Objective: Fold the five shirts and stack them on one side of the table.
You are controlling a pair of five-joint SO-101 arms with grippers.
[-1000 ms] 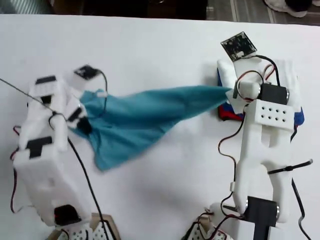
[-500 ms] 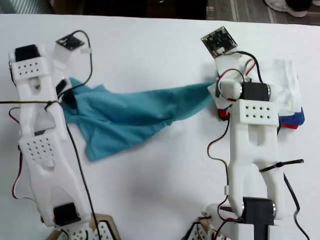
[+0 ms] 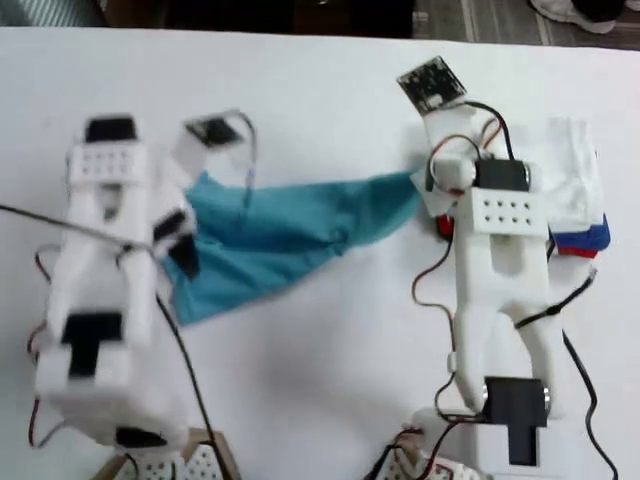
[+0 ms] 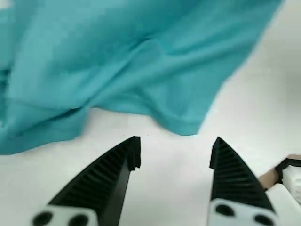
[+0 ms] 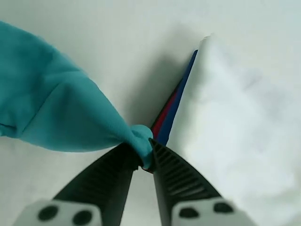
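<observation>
My right end effector (image 5: 145, 151) pinches a corner of the teal shirt (image 3: 290, 225) beside the folded stack (image 3: 572, 195); my left end effector (image 4: 176, 143) gapes empty over the worktop (image 3: 320, 340).

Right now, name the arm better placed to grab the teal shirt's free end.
Left: the left tool is open beside the teal shirt; the right tool is shut on its corner.

The right gripper (image 5: 145, 157) pinches the teal shirt (image 5: 51, 108) beside folded shirts (image 5: 235, 117).

No legible txt, nos. or signs on teal shirt (image 3: 300, 225) or folded stack (image 3: 572, 175).
</observation>
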